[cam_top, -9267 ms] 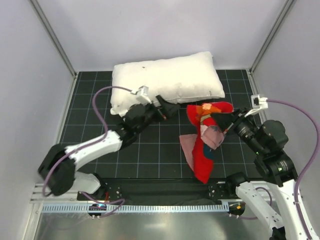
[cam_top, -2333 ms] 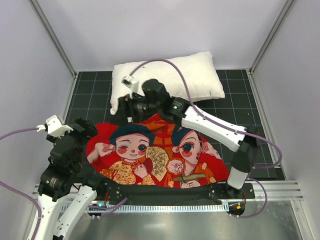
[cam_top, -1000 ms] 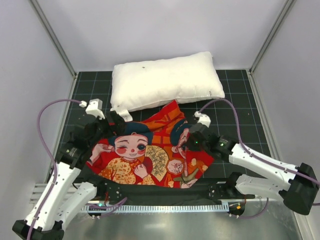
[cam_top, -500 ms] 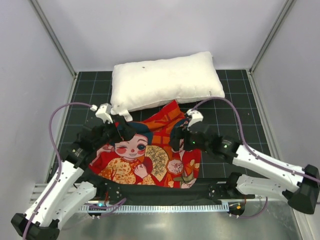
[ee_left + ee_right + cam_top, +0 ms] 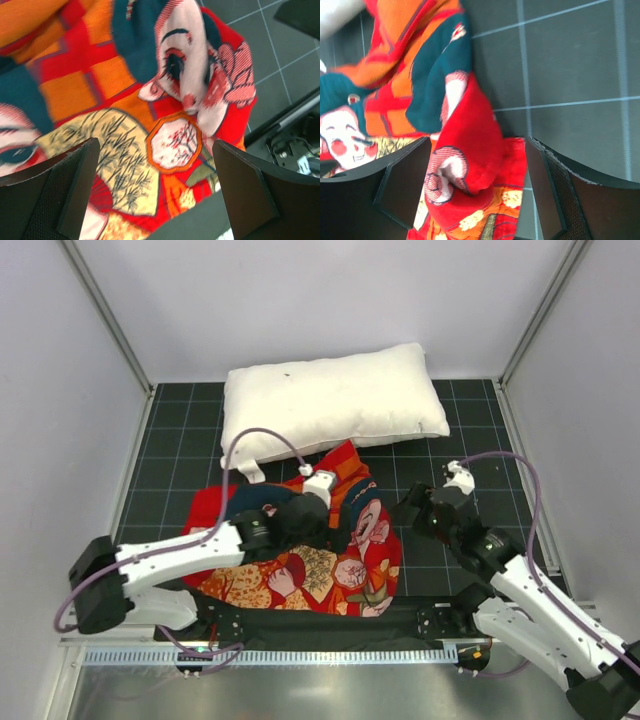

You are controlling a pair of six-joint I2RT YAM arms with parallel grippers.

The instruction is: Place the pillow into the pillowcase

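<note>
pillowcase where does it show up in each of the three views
Top external: the pillowcase lies at lower centre, in front of the pillow.
Left wrist: pillowcase fills most of the frame.
Right wrist: pillowcase takes the left half, bunched.
Shared landmark: the black grid mat, bare beside the cloth's right edge.

Pillow plain white; pillowcase red, cartoon faces.

Open L gripper over rumpled pillowcase
</note>
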